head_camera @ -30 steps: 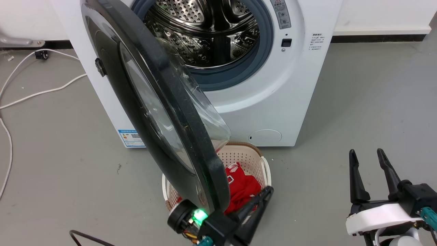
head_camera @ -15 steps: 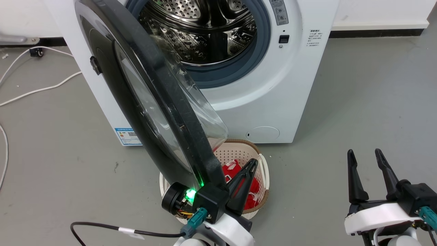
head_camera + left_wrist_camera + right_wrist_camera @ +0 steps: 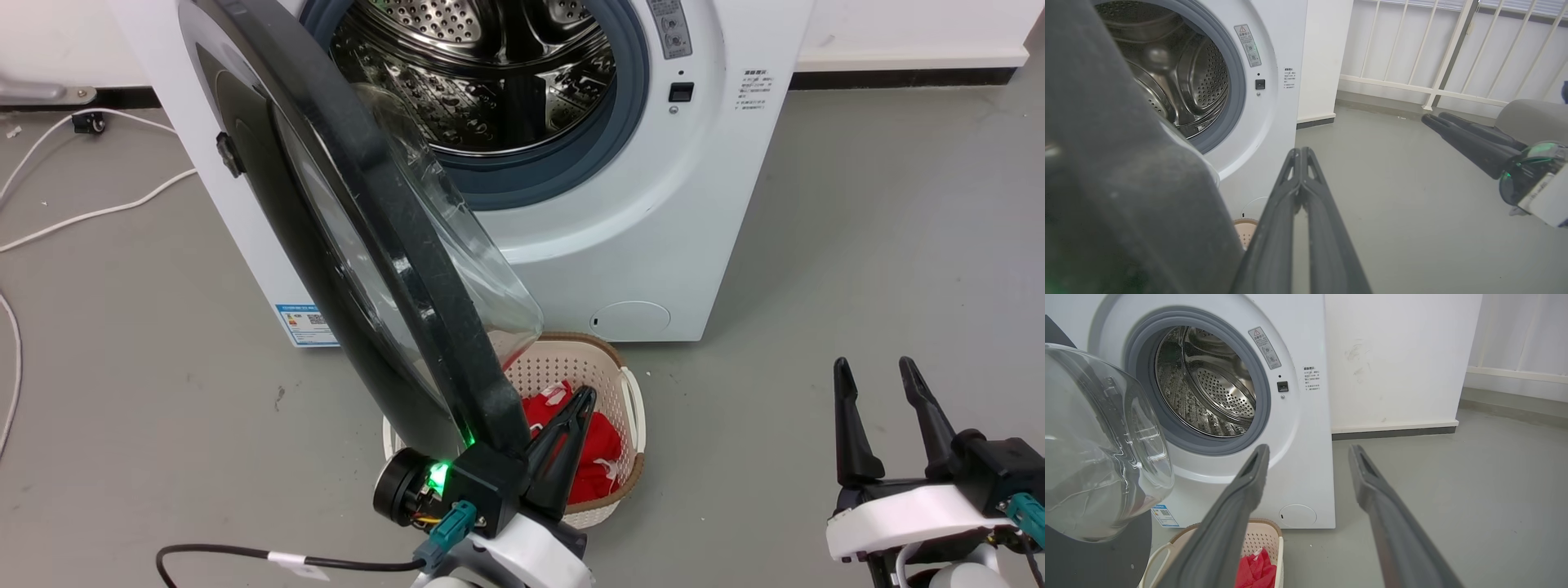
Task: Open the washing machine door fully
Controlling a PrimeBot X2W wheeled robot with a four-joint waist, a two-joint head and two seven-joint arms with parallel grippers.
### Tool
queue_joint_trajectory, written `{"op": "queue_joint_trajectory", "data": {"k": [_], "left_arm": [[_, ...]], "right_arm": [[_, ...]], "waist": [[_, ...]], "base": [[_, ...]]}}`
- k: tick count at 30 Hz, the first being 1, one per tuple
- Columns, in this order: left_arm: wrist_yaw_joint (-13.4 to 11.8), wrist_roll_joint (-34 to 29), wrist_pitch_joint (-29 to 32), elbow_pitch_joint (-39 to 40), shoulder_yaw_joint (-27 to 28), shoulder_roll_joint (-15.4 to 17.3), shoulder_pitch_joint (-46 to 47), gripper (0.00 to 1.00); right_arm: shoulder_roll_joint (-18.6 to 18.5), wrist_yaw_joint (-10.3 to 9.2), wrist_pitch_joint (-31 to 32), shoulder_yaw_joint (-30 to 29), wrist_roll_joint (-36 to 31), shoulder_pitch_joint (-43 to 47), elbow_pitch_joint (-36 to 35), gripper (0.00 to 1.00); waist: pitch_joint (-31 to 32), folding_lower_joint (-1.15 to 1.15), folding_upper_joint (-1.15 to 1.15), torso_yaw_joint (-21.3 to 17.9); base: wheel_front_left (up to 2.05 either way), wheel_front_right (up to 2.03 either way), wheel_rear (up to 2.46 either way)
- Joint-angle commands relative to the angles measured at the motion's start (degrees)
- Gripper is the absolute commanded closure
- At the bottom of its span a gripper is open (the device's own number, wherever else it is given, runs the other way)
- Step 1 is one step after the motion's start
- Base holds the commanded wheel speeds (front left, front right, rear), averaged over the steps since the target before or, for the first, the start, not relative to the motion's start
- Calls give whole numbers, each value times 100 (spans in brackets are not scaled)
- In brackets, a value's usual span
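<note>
Black-on-black: holds left gripper (image 3: 584, 400) jaws pressed together, with the rim of the large glossy black glass-bowled washing machine door (image 3: 408, 278) just left of them, half swung from the big white washing machine (image 3: 653, 245), probably to nudge it wider; right gripper (image 3: 872, 363) jaws spread, idle, well apart.

White washing machine (image 3: 653, 245) is showing a blue-grey gasket (image 3: 571, 175) ringing a silvery drum (image 3: 490, 73) dotted with perforations. Its door (image 3: 384, 237) is gleaming glossy black around clear glass. A cream perforated basket (image 3: 612, 369) is holding red cloth (image 3: 606, 445) on the pale grey floor (image 3: 857, 245).
</note>
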State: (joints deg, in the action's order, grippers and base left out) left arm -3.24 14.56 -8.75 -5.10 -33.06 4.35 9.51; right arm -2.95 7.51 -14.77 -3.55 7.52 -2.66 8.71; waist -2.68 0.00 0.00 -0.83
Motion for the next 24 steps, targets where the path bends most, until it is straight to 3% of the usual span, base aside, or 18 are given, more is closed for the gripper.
{"op": "queue_joint_trajectory", "data": {"k": [1, 13, 24], "left_arm": [[-96, 17, 5, 2, 121, 117, -70, 100], [-362, -80, 12, 454, 214, 411, -439, 100], [-670, -70, 142, 1318, 311, 706, -1041, 100]], "right_arm": [[15, -4, -12, 17, 19, -45, 14, 0], [15, -4, -11, -6, 100, 60, 20, 0], [14, -4, 33, -54, 114, 49, 55, 0]], "waist": [[9, 0, 0, 7], [44, 0, 0, 134], [-3, 0, 0, 656]], "base": [[0, 0, 0], [0, 0, 0], [0, 0, 0]]}}
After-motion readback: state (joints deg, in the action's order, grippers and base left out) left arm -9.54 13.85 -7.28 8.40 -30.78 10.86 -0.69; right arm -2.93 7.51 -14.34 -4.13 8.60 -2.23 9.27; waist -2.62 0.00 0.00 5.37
